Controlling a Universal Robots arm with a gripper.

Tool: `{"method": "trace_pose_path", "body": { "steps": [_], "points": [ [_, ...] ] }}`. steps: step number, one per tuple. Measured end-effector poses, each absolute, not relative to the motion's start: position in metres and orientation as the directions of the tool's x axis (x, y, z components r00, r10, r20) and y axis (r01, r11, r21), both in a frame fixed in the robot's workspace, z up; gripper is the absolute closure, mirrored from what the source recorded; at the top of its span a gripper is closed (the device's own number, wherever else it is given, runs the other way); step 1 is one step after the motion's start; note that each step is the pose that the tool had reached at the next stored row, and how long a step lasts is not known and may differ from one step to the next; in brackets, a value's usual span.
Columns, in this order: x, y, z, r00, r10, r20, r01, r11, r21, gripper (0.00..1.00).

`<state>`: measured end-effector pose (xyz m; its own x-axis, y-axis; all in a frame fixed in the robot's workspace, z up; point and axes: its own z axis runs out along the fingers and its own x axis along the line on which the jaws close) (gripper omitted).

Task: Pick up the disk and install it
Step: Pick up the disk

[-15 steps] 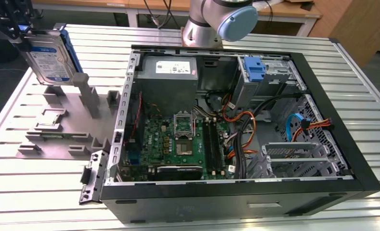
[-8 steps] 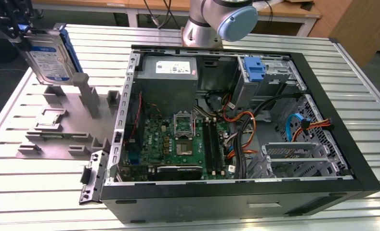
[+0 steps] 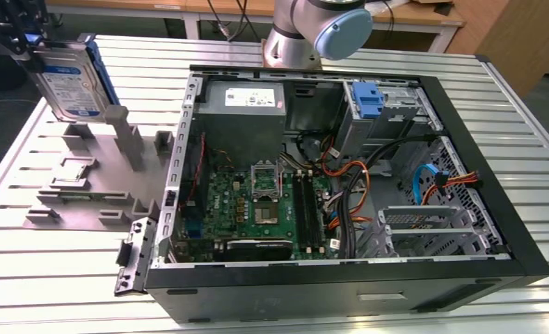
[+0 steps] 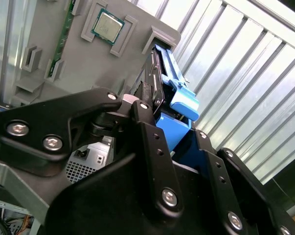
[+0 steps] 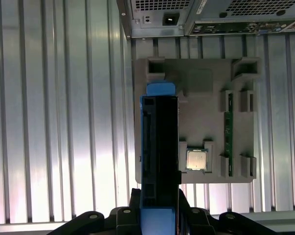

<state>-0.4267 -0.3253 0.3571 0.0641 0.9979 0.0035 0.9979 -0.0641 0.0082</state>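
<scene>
Your gripper (image 4: 169,122) has its black fingers (image 4: 147,132) clamped on the disk (image 4: 179,100), blue carrier included. The first wrist view gives you the disk edge-on above a grey fixture (image 5: 196,83) bearing a processor chip (image 5: 196,159). The exterior view gives you its labelled face, held aloft over the slatted metal table (image 3: 33,278), well apart from the open computer case (image 3: 348,181).

Ribbed metal table (image 3: 60,292); wooden desk (image 3: 413,17) behind; brown panel (image 3: 524,35), perhaps door, exterior view's right.
</scene>
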Motion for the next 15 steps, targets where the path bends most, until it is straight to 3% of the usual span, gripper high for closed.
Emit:
{"method": "trace_pose_path", "body": {
  "steps": [15],
  "points": [
    [-0.4267, -0.3253, 0.3597, 0.069, 0.998, 0.003, 0.998, -0.069, 0.008, 0.63]
  ]
}}
